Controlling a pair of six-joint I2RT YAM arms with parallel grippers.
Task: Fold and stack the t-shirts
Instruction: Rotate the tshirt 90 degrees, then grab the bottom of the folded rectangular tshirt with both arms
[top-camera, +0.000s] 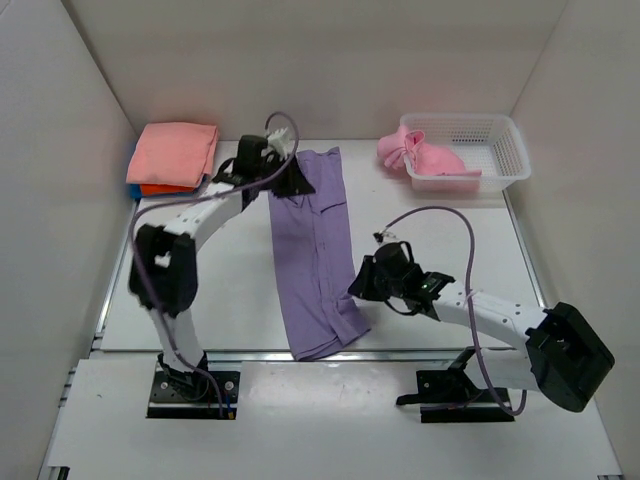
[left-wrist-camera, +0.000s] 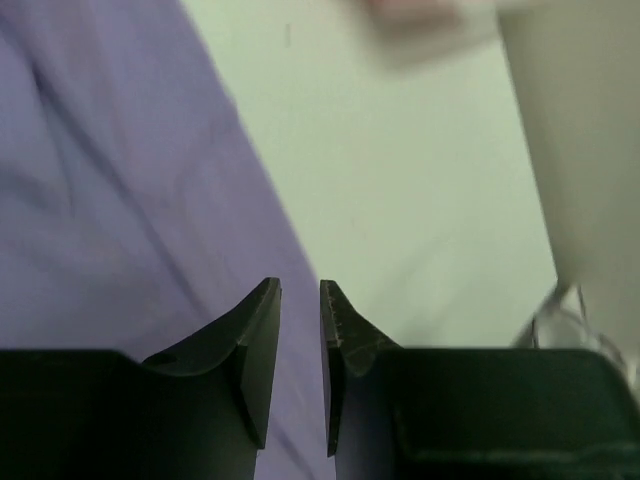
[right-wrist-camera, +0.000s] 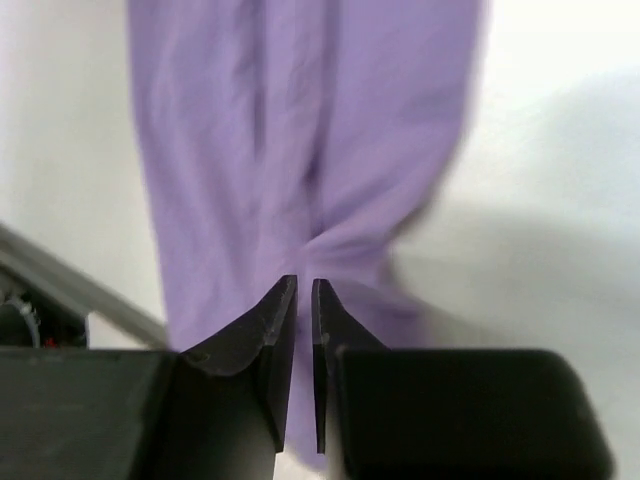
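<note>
A lavender-purple t-shirt lies as a long narrow strip down the middle of the table. My left gripper is at its far left end, jaws nearly closed with nothing between them. My right gripper is at the strip's near right side, nearly shut and empty above a puckered fold of the lavender cloth. A salmon-pink tee lies folded on an orange one and a blue one at the far left. A light pink tee hangs over the basket's left side.
A white mesh basket stands at the far right corner. White walls close in the table on the left, back and right. A metal rail runs along the table's near edge, just below the shirt's near end.
</note>
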